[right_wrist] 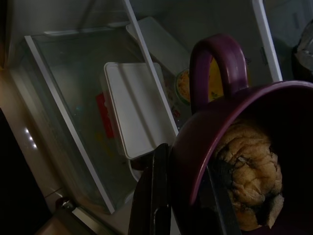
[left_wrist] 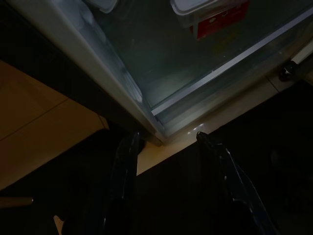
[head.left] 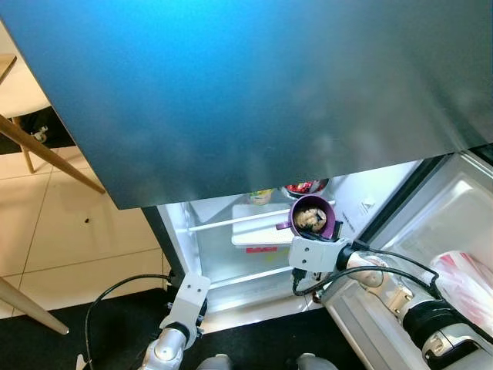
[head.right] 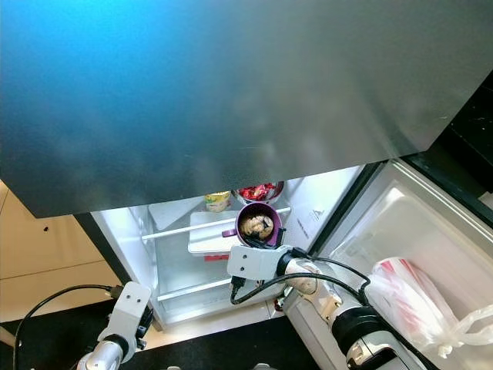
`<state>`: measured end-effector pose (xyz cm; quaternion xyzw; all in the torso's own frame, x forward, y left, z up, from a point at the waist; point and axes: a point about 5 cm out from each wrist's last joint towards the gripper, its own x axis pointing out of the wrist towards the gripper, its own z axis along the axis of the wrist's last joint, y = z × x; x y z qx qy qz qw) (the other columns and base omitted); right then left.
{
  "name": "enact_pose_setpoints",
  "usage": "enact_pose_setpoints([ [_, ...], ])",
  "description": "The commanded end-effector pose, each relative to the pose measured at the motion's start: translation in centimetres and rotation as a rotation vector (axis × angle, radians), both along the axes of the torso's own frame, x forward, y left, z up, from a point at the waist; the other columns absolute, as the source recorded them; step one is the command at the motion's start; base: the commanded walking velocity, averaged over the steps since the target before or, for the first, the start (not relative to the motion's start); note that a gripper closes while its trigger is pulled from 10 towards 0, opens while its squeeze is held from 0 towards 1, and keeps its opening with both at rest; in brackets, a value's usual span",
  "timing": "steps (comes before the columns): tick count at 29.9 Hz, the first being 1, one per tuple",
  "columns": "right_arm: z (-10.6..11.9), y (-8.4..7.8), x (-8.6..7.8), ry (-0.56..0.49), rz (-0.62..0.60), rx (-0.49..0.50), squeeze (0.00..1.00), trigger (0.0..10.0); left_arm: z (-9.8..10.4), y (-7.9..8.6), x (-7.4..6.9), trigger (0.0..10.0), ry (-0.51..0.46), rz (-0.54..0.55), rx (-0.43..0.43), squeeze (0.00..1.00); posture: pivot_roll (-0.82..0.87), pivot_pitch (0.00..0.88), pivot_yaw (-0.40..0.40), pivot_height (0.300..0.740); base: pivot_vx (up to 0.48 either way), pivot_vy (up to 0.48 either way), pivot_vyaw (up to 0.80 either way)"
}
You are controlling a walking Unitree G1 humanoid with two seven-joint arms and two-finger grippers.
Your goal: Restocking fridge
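The fridge (head.left: 181, 231) stands open below me, lit inside. My right gripper (right_wrist: 188, 193) is shut on the rim of a purple mug (head.left: 312, 217), one finger outside the wall and one inside. The mug holds a browned bun-like piece of food (right_wrist: 252, 171) and hangs at the fridge opening above a white lidded container (head.left: 258, 235) on a glass shelf (right_wrist: 73, 98). Further back are a bowl of red food (head.left: 304, 187) and a yellow-labelled tub (head.left: 260, 196). My left gripper (left_wrist: 167, 138) hangs open and empty low by the fridge's bottom left corner.
A large blue-grey fridge panel (head.left: 246, 85) covers the upper half of the eye views. The open door (head.left: 454, 208) stands at the right, with a white and red plastic bag (head.left: 466, 281) in its shelf. Wooden furniture legs (head.left: 46, 150) stand on the tiled floor at left.
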<state>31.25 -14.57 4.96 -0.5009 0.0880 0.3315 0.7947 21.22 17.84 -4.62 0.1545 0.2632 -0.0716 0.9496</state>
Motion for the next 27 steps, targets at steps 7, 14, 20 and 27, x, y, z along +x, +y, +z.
enact_pose_setpoints([
  [7,-0.2,-0.4,-0.1,-0.001,-0.020,0.019,0.00,10.0,-0.5,0.8,-0.8,10.0,0.029,0.010,0.024,0.00,-0.03,0.113,-0.048,0.670,0.000,0.000,0.00],
  [14,-0.1,-0.2,0.0,-0.008,-0.021,0.025,0.00,10.0,-1.2,2.1,-1.6,10.0,0.089,0.036,0.066,0.00,-0.04,0.099,-0.036,0.640,0.000,0.000,0.00],
  [20,0.4,-0.9,0.3,-0.024,-0.034,0.014,0.00,10.0,-1.5,2.7,-2.0,10.0,0.117,0.056,0.081,0.00,-0.06,0.095,-0.022,0.610,0.000,0.000,0.00],
  [27,0.7,-1.3,0.4,-0.037,-0.044,0.010,0.00,10.0,-1.6,3.0,-2.1,10.0,0.133,0.032,0.094,0.00,-0.09,0.087,0.003,0.575,0.000,0.000,0.00],
])
